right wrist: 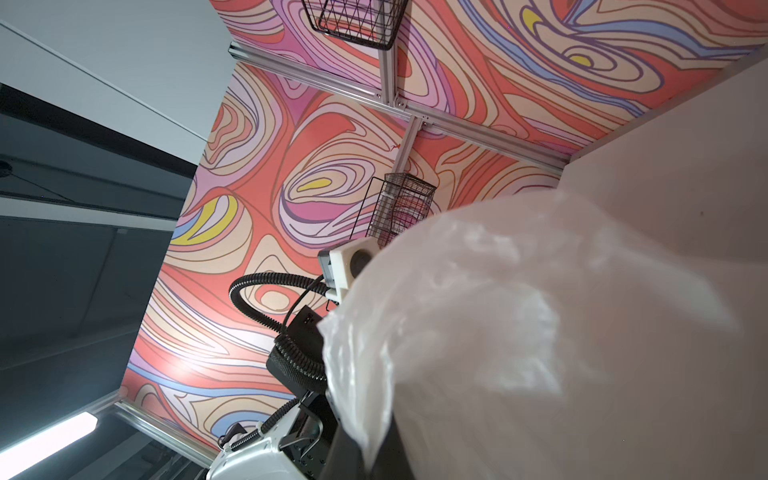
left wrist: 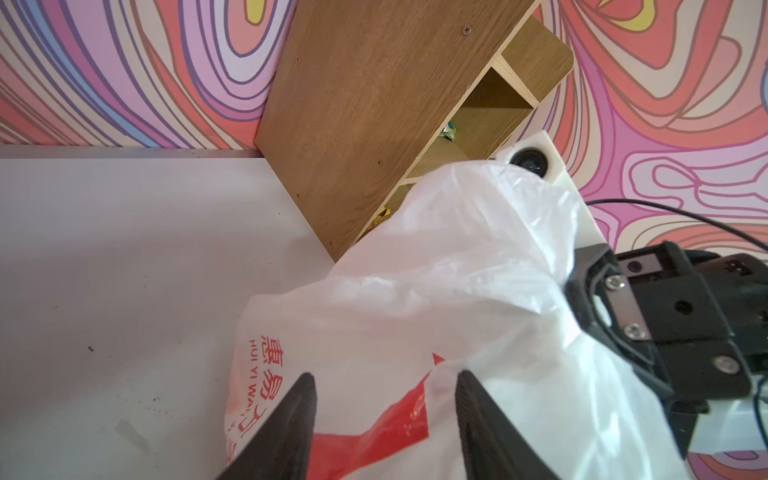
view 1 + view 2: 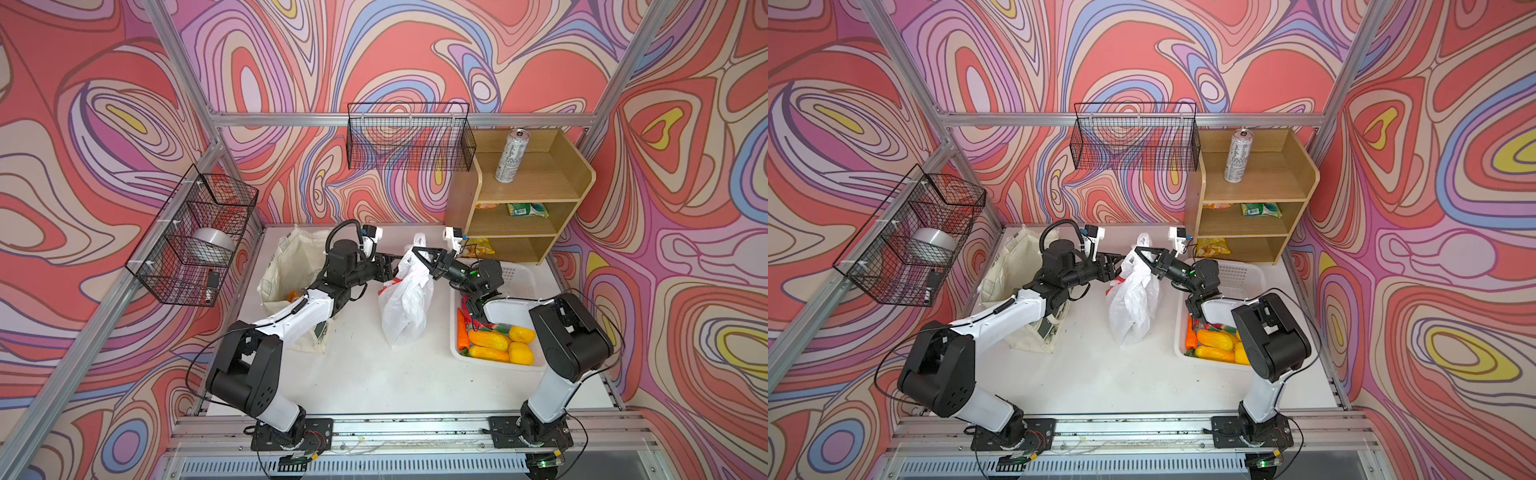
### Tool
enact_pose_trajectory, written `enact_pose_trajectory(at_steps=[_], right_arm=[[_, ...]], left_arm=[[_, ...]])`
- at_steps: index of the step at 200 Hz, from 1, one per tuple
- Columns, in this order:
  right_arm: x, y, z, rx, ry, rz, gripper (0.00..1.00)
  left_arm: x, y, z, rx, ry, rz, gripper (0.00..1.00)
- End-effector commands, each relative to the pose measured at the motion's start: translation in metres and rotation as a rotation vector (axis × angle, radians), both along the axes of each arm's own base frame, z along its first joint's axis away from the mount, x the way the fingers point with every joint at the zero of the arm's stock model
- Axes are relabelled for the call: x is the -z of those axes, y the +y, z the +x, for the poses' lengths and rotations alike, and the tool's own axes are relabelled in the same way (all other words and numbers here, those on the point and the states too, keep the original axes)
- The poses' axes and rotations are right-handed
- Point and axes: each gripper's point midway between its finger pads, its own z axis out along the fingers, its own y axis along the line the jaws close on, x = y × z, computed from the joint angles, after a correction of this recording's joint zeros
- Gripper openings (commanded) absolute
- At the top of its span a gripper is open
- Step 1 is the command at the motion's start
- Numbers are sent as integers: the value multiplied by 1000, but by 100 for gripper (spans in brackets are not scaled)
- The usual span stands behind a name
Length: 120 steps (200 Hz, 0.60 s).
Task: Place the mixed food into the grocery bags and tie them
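A white plastic bag with red print [image 3: 405, 307] [image 3: 1133, 307] stands mid-table. My right gripper [image 3: 417, 252] [image 1: 368, 457] is shut on its bunched top, with plastic [image 1: 540, 332] pinched between the jaws. My left gripper [image 3: 390, 266] [image 2: 384, 376] is at the bag's left side, jaws apart, with the printed plastic [image 2: 457, 270] lying against them. The cream canvas tote [image 3: 291, 266] [image 3: 1009, 266] slumps behind the left arm. Yellow vegetables [image 3: 498, 345] and a carrot [image 3: 462, 330] lie in the white basket [image 3: 515, 274]. A silver can [image 3: 512, 156] and snack packets [image 3: 527, 210] [image 3: 478, 247] are on the shelf.
The wooden shelf unit [image 3: 573, 166] stands at the back right, close behind the right gripper. Black wire baskets hang on the back wall [image 3: 409, 137] and the left wall [image 3: 195, 237]. Bare white tabletop [image 3: 374, 374] lies in front of the plastic bag.
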Motion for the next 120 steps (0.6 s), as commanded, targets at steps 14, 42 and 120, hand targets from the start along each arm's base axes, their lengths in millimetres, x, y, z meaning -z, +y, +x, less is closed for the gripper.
enact_pose_trajectory(at_steps=[14, 42, 120], right_arm=[[-7, 3, -6, -83, -42, 35, 0], [-3, 2, 2, -89, -23, 12, 0], [21, -12, 8, -32, 67, -98, 0]], left_arm=[[-11, -16, 23, -5, -17, -26, 47], [-27, 2, 30, -82, -77, 25, 50], [-22, 33, -49, -58, -110, 84, 60]])
